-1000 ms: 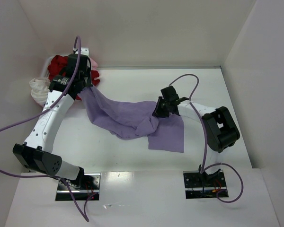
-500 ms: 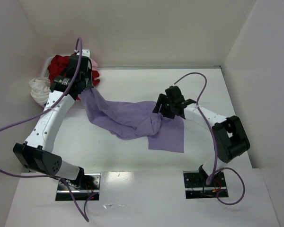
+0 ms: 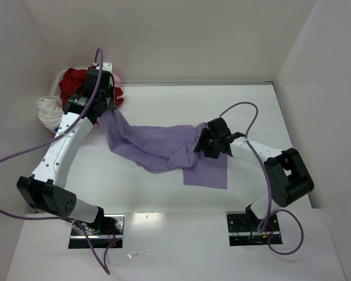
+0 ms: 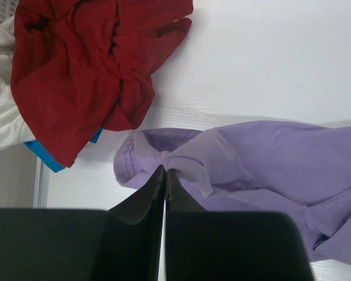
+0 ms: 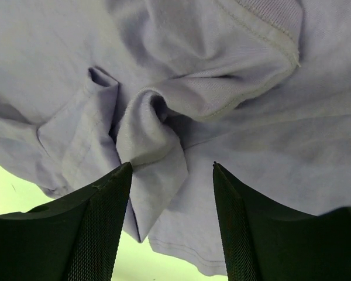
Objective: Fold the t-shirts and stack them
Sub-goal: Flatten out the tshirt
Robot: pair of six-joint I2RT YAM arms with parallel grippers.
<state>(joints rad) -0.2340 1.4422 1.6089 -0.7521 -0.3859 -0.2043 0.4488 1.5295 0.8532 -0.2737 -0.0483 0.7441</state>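
The lavender t-shirt point(image 3: 158, 146) lies crumpled across the middle of the table, stretched from back left to a flat part at front right. My left gripper point(image 3: 103, 109) is shut on its bunched edge point(image 4: 175, 155) near the pile; the jaws point(image 4: 165, 170) meet on the cloth. My right gripper point(image 3: 202, 144) stands open just over a raised fold of the same shirt point(image 5: 155, 137), its fingers point(image 5: 105, 205) either side of it, holding nothing. The red t-shirt point(image 3: 74, 77), the white one point(image 3: 47, 110) and a bit of pink one point(image 3: 116, 77) sit heaped at the back left corner.
White walls close in the table on the left, back and right. A blue scrap point(image 4: 44, 157) peeks from under the red shirt point(image 4: 76, 64). Purple cables point(image 3: 245, 111) loop above both arms. The arm bases point(image 3: 251, 228) sit at the near edge.
My right gripper has opened, let go of the lavender shirt, and shifted slightly toward the near side, low over the fold. The left gripper has kept its hold and place.
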